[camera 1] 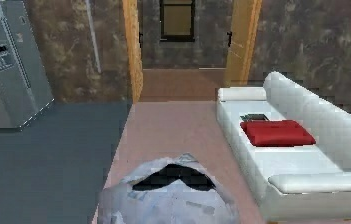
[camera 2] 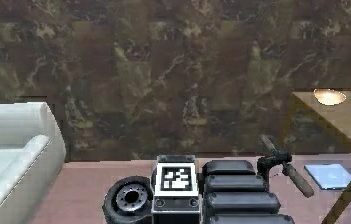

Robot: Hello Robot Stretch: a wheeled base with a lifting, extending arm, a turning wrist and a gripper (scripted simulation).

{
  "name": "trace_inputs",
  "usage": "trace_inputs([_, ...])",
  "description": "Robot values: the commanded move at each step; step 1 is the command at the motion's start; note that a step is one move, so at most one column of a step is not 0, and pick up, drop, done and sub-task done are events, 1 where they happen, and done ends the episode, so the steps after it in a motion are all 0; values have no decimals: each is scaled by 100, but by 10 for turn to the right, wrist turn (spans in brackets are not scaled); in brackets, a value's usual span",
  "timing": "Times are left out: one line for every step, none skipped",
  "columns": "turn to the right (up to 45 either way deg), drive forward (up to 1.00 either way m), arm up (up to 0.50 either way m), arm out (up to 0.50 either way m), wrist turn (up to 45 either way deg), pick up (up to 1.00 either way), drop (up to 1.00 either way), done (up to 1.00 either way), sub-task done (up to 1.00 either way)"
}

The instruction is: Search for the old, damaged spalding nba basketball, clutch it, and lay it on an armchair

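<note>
**My grey body hides part of the strip**

Lower right in the arm side view sits the dark gripper [camera 2: 130,197], the two-fingered part right of one white square [camera 2: 176,180]. Whether its jaws grip or hold anything I cannot tell. My own grey body [camera 1: 168,190] sits at the forward view's bottom centre, hiding part of the pink strip [camera 1: 173,125]. At right, one white sofa [camera 1: 313,125] carries one red cushion [camera 1: 278,133]. At upper left stands one fridge [camera 1: 11,65], and at top centre one doorway [camera 1: 178,45]. Where the basketball lies I cannot tell.

A free strip of floor [camera 1: 178,120] runs to the far doorway [camera 1: 178,40], between the fridge [camera 1: 13,70] on the left and the white sofa [camera 1: 303,140] on the right. My own grey body hides its near end. To the arm's side, the sofa and a wooden desk [camera 2: 308,98] flank bare floor, closed by the wall [camera 2: 173,80].
</note>
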Motion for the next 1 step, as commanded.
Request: trace_inputs([0,50,0,0,0,0,0,0,0])
